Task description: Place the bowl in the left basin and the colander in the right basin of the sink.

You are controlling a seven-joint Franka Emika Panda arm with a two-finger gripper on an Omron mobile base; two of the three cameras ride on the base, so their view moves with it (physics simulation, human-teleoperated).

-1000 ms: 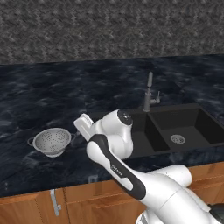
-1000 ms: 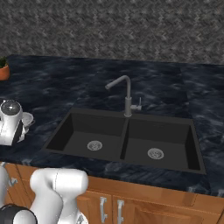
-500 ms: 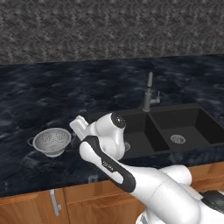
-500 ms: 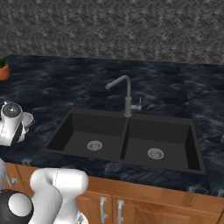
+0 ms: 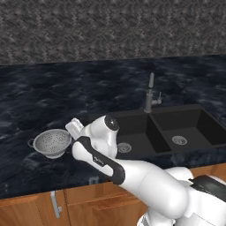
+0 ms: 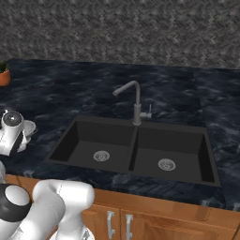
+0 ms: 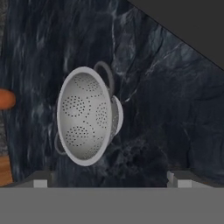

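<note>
Colander on counter; gripper above, jaws wide.

Legible text/labels/brands/nos./signs: none. Checked colander, sink, faucet, countertop, cabinet fronts, backsplash — all plain, no markings readable.

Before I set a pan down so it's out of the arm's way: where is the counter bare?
Bare: the counter behind the sink, either side of the faucet, and both basins. Crowded: left of the sink, where the open gripper hovers by the colander.
</note>
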